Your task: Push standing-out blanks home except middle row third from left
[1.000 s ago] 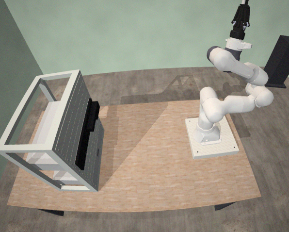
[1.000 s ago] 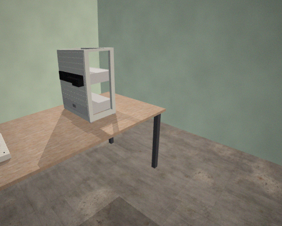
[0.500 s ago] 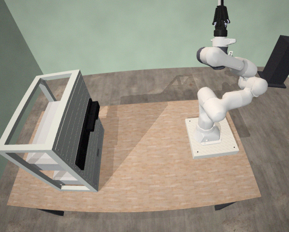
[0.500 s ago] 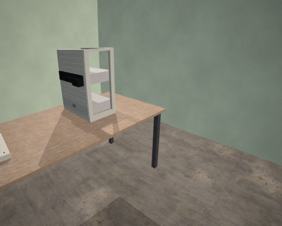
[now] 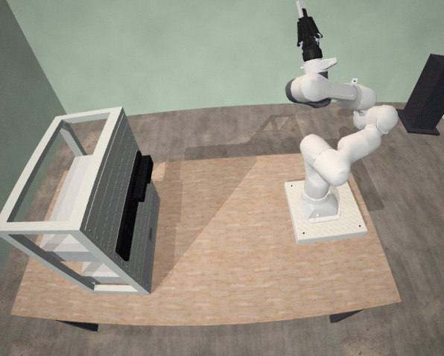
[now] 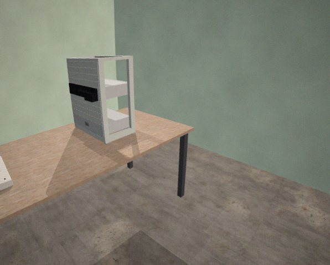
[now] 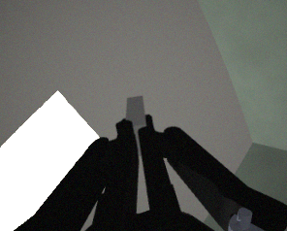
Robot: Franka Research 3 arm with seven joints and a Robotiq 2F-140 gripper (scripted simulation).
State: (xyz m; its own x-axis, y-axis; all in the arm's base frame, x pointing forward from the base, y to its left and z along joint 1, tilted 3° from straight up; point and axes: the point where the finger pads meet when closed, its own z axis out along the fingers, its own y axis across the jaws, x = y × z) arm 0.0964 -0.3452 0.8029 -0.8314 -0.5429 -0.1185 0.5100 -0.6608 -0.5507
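Left: rack (image 5: 97,164) (image 6: 102,97) upright on the table (image 5: 223,261) (image 6: 55,155), storage chassis (image 5: 127,227) (image 6: 80,90) black across its front. Dark block juts at one end; you can't tell single blanks or rows here. Right: your arm (image 5: 331,164) stands well apart, gripper (image 5: 299,4) (image 7: 137,109) out past the table's far edge, fingers closed, no blank between them. Looks like you're at the approach, no contact. Next, swing toward the chassis front, pick out the middle-row third blank to spare, then push a standing-out one straight, gently; rack could shift.
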